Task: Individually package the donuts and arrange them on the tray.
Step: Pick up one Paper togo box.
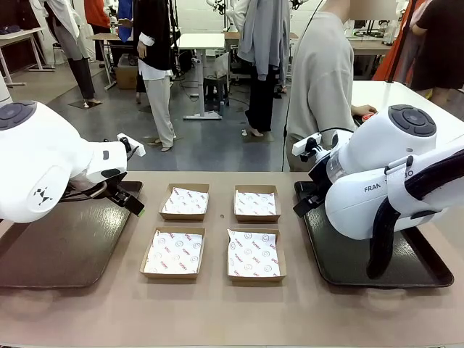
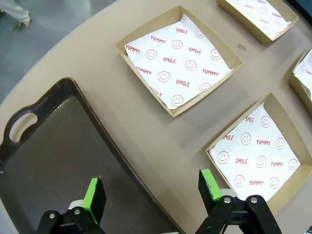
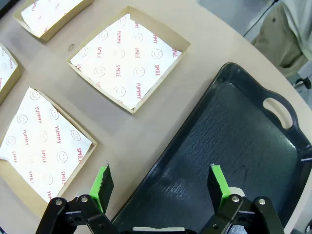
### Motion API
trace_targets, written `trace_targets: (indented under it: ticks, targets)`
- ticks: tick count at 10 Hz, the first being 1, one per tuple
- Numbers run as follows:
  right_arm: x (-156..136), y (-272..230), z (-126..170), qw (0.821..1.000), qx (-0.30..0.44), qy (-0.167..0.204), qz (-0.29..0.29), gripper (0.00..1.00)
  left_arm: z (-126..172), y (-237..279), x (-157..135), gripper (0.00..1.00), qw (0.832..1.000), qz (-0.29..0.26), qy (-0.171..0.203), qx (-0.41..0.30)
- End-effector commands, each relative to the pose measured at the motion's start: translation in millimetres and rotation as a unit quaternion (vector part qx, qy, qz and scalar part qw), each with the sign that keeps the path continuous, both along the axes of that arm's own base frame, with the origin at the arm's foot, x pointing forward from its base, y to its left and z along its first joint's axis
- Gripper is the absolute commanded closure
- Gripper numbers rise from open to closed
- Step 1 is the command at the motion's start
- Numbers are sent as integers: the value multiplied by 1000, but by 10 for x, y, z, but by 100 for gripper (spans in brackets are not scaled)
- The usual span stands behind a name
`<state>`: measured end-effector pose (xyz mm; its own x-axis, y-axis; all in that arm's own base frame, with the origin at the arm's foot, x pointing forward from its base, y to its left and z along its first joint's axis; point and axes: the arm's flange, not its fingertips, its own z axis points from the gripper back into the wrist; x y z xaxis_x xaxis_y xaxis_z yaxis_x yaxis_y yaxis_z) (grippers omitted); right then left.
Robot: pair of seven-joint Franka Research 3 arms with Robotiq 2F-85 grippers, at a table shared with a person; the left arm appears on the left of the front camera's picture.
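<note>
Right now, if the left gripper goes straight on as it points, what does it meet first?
Probably the dark tray's rim, or the table just beside it; depth is unclear.

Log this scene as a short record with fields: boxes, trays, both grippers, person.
boxes: four, cardboard, open-topped, in a two-by-two block mid-table, each lined with smiley-print paper
left tray: dark, flat on the table, left of the boxes
right tray: dark, flat on the table, right of the boxes
left gripper: open, above the left tray's inner rim
right gripper: open, above the right tray's inner rim
person: standing at the far side, behind the right tray
</note>
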<state>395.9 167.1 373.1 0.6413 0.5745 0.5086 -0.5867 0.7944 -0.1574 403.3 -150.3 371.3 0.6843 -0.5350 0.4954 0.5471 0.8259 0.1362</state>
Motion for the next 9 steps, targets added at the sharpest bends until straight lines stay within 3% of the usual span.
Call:
trace_targets:
  ticks: [1, 5, 6, 9]
  targets:
    - [0, 1, 0, 1000, 0, 0, 0, 0, 0, 1, 0, 0, 1000, 0, 0, 0]
    - [0, 0, 0, 1000, 0, 0, 0, 0, 0, 0, 0, 0, 1000, 0, 0, 0]
    - [-261, -105, 132, 1000, -12, 3, 28, 0, 82, 117, -276, 0, 1000, 18, -3, 15]
    - [-999, -374, 425, 997, -25, 52, 49, 0, 339, 475, -976, 0, 999, -16, 29, 16]
